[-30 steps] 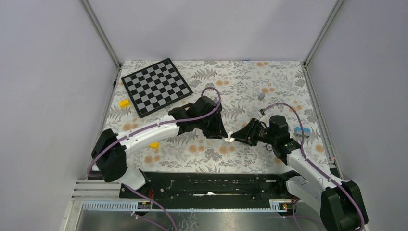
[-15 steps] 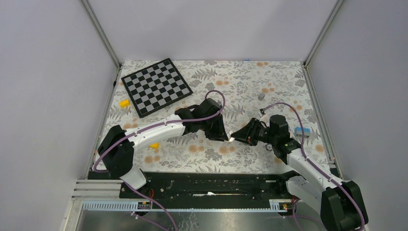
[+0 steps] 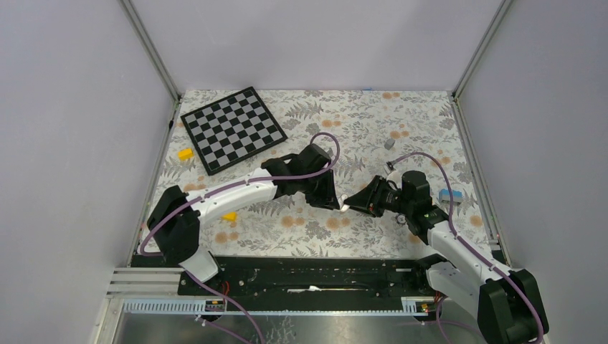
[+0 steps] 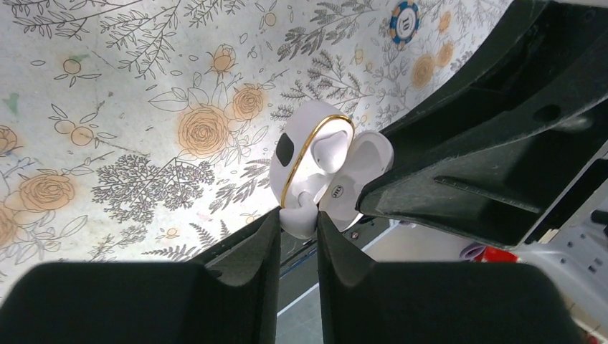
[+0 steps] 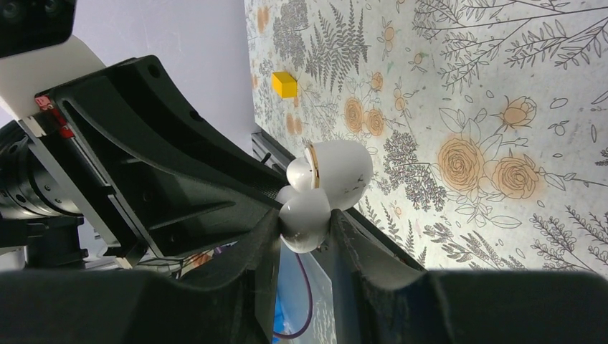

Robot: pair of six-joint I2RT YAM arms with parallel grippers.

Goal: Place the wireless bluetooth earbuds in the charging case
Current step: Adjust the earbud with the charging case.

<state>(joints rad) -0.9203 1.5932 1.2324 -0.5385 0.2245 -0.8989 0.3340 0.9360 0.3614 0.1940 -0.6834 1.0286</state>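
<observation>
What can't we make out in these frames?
Earbuds: none clearly identifiable in the top view.
charging case sockets: left wrist view, right tool covers part; filled or empty unclear.
Right wrist view: only the case's outer shell and an earbud show.
Top view: case a tiny speck between left tool and right tool.

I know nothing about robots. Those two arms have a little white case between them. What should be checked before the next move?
1. Right gripper holding the charging case: ok, its fingers clamp one white half.
2. Left gripper holding the case: no, its fingers pinch an earbud at the case.
3. Lid open: ok, the hollow inside shows.
4. Earbuds seated: cannot tell; one shows in the case, but not whether it sits fully in.
5. Chessboard out of the way: ok, it lies well apart from both grippers.
</observation>
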